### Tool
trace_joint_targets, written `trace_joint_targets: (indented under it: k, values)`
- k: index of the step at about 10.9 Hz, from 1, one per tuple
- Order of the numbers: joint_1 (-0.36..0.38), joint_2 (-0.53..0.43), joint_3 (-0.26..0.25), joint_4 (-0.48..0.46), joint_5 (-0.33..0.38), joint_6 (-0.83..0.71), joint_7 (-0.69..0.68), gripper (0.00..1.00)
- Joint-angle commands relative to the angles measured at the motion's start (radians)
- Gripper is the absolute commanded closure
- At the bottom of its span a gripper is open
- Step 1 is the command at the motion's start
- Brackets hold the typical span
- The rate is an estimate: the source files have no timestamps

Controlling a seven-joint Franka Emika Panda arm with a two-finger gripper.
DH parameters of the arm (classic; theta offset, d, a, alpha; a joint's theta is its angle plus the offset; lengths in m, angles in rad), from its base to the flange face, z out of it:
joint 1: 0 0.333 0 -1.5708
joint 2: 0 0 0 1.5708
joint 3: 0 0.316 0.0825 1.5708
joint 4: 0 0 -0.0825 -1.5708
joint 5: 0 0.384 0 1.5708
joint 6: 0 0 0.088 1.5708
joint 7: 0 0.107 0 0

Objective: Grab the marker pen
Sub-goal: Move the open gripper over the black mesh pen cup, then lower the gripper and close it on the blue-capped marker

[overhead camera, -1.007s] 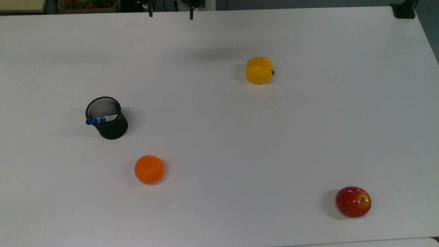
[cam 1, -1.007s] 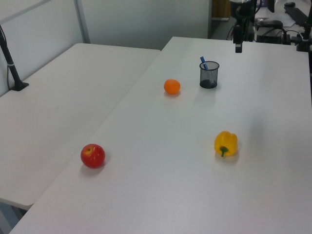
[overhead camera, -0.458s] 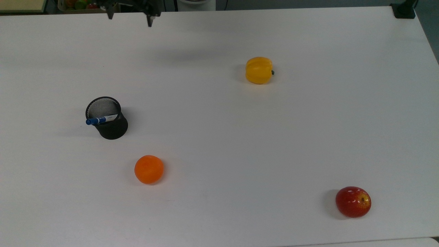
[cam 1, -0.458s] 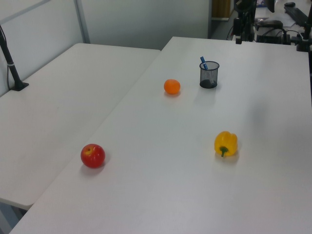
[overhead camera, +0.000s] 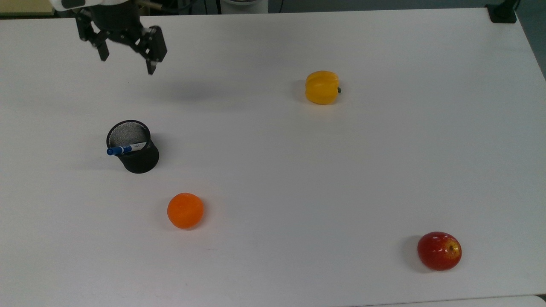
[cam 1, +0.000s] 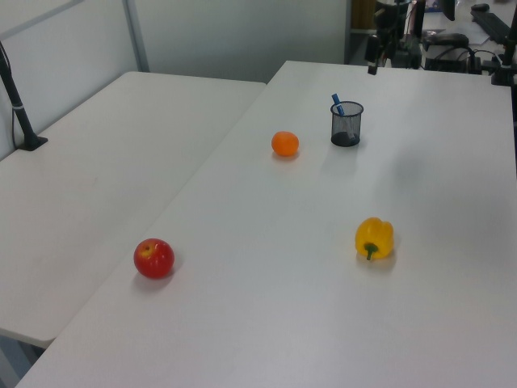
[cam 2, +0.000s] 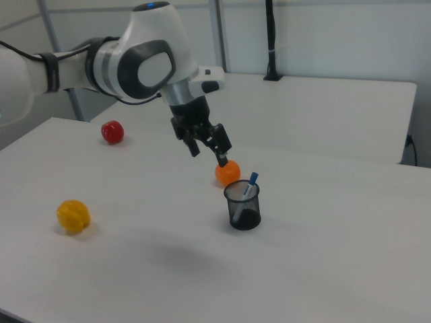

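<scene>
On the white table (overhead camera: 273, 179) you've got the marker pen (overhead camera: 124, 149) standing tilted inside the black mesh cup (overhead camera: 135, 150), blue cap poking over the rim toward 9 o'clock in the top view. Your gripper (overhead camera: 127, 62) hangs in the air at 12 o'clock from the cup, well apart from it, fingers spread wide, holding nothing. Orange (overhead camera: 185, 210) sits near the cup at about 5 o'clock. Yellow bell pepper (overhead camera: 322, 87) and red apple (overhead camera: 439, 250) lie well apart. A second white table (cam 1: 105, 170) adjoins, grey partition walls (cam 1: 234, 36) behind it.
</scene>
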Motion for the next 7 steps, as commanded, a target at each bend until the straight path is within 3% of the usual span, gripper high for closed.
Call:
trace_joint_targets:
  k: [1, 5, 7]
  values:
    - [-0.011, 0.070, -0.004, 0.016, -0.002, 0.165, 0.098, 0.00]
    - [-0.034, 0.181, -0.004, 0.016, -0.081, 0.374, 0.158, 0.04]
    - [-0.035, 0.231, -0.004, 0.016, -0.095, 0.447, 0.159, 0.13]
